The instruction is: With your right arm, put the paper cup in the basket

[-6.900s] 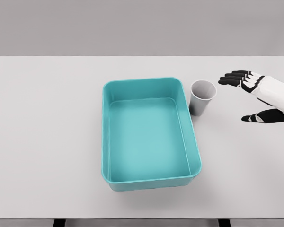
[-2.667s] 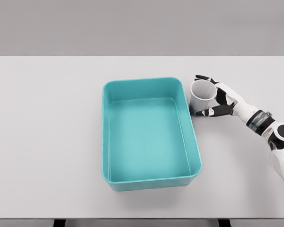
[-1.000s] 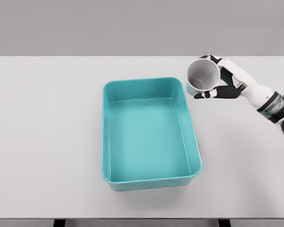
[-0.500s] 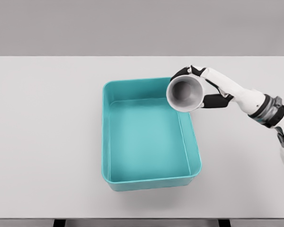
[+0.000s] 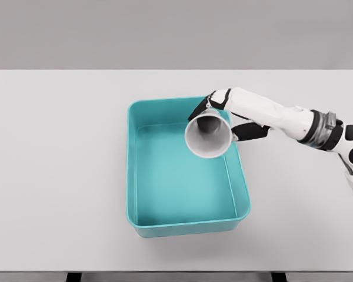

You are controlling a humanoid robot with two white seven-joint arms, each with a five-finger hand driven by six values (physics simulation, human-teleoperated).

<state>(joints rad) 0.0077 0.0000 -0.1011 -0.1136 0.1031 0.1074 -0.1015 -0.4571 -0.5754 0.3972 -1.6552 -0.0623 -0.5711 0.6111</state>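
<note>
A white paper cup point(image 5: 209, 134) hangs tilted over the right part of the teal basket point(image 5: 142, 176), its open mouth turned toward me and to the left. My right hand point(image 5: 223, 115) is shut on the cup, black fingers point(image 5: 200, 106) wrapped over its far side and the thumb under it on the right. The white right arm reaches in from the right edge across the basket's right rim. The basket stands in the middle of the white table and holds nothing. No left arm shows.
The white table point(image 5: 59, 153) spreads wide on every side of the basket. A grey wall lies behind its far edge, and the front edge runs along the bottom of the view.
The right hand took hold of the cup beside the basket, lifted it, and carried it left. In the last half second it moved further left and lower, over the basket's inside.
</note>
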